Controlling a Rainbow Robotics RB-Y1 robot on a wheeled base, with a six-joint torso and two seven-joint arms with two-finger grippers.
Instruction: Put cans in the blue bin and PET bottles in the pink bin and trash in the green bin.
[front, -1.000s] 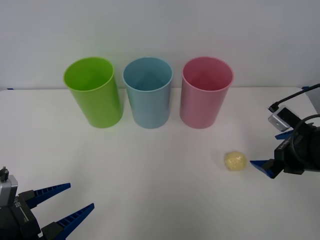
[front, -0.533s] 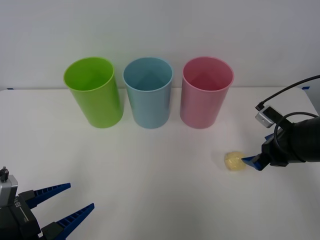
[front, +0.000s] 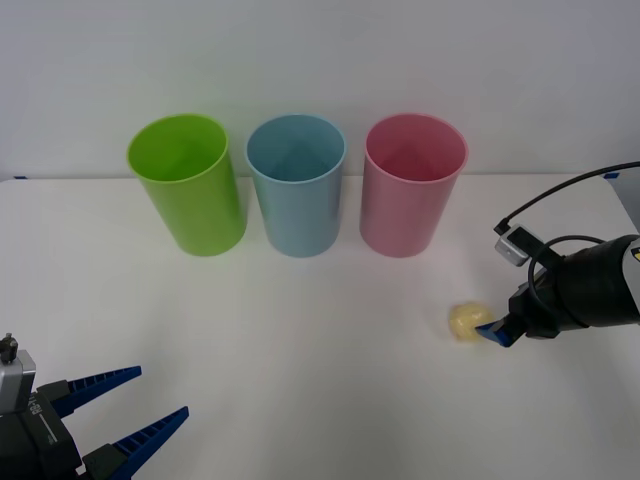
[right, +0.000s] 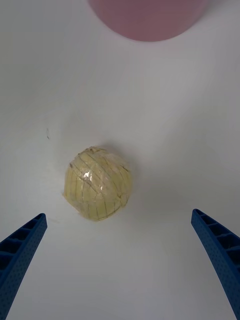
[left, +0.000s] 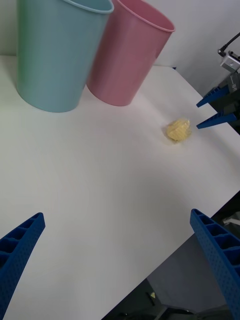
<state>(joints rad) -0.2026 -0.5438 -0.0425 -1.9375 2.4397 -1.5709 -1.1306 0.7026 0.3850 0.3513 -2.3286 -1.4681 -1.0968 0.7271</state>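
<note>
The trash (front: 465, 321), a pale yellow wrinkled wad, lies on the white table in front of the pink bin (front: 412, 184). My right gripper (front: 489, 332) is open and hovers right beside it; in the right wrist view the trash (right: 98, 183) lies just ahead of the two spread blue fingers (right: 20, 250). The green bin (front: 186, 183), the blue bin (front: 297, 184) and the pink bin stand upright in a row at the back. My left gripper (front: 128, 410) is open, parked at the near left corner. From the left wrist view the trash (left: 178, 130) sits close to the right gripper (left: 216, 107).
The white table (front: 300, 350) stretches between the bins and the near edge. A grey wall rises behind the bins. The table's right edge (left: 220, 200) drops off near the trash in the left wrist view.
My right gripper has moved left and lowered toward the trash, now right next to it. The left arm and the bins have not moved.
</note>
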